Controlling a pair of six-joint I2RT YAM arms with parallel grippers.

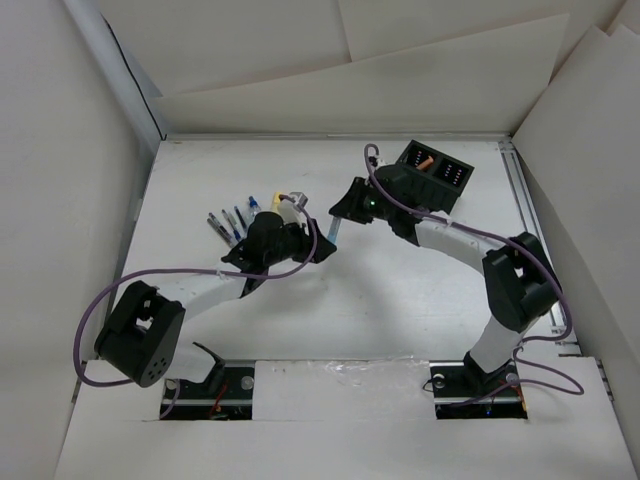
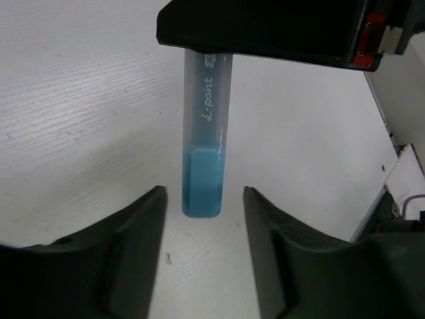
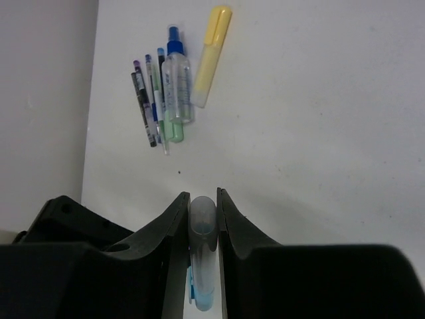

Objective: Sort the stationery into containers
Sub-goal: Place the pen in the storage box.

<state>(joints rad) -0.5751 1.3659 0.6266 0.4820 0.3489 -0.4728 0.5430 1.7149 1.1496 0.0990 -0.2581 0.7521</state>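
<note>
- The right gripper (image 3: 201, 197) clamps a blue-tipped pen (image 3: 202, 229), left of the box (image 1: 440, 150).
- The left gripper (image 2: 202, 222) stands wide astride its blue end; the pen's length runs from gripper to gripper, and the right is nearer the box.

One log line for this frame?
right tool: shut on blue-capped marker | left tool: open, flanking its blue end | pen cluster: unsorted

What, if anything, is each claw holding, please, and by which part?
The right claw grips a marker by its clear end; the left claw stands open around its blue end.
</note>
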